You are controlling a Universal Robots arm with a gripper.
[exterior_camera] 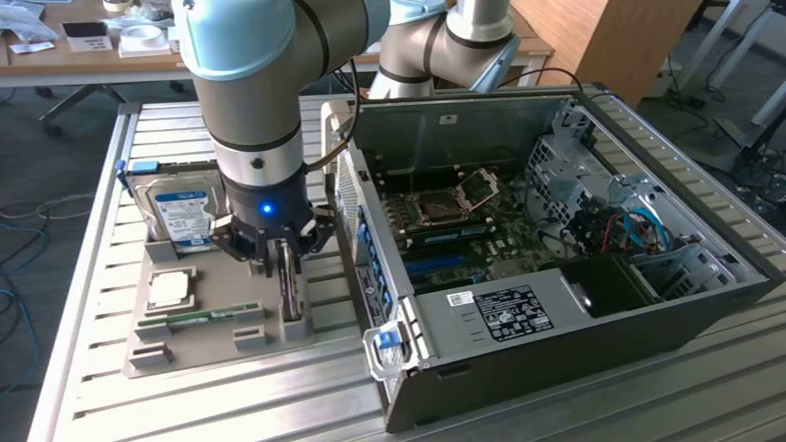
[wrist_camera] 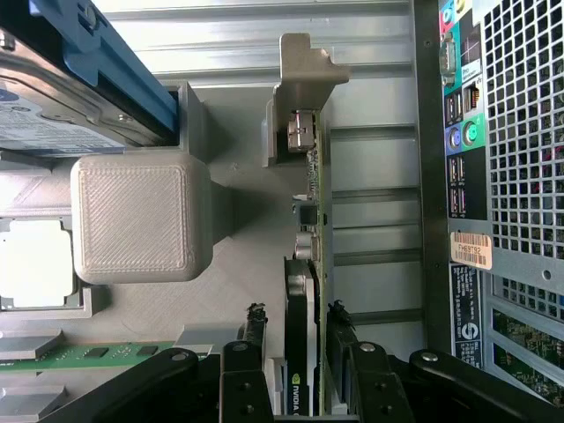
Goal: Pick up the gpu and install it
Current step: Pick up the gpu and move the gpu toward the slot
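Observation:
The gpu (exterior_camera: 290, 287) stands on its edge in a slot of the grey parts holder (exterior_camera: 221, 348), a thin dark card. In the wrist view the gpu (wrist_camera: 308, 220) runs away from the camera, with its pale metal bracket (wrist_camera: 304, 79) at the far end. My gripper (exterior_camera: 285, 267) is lowered over the card, one finger on each side. In the wrist view my gripper (wrist_camera: 298, 328) straddles the card's near end. One fingertip (wrist_camera: 256, 319) stands a little off the card's face and the other (wrist_camera: 339, 319) is close against it. The jaws are open.
The holder also carries a silver hard drive (exterior_camera: 184, 212) with a blue-white label, a CPU (exterior_camera: 169, 288) and a green RAM stick (exterior_camera: 202, 318). The open computer case (exterior_camera: 553, 258) lies right beside it, its motherboard (exterior_camera: 479, 239) exposed. Everything rests on a slatted metal table (exterior_camera: 98, 387).

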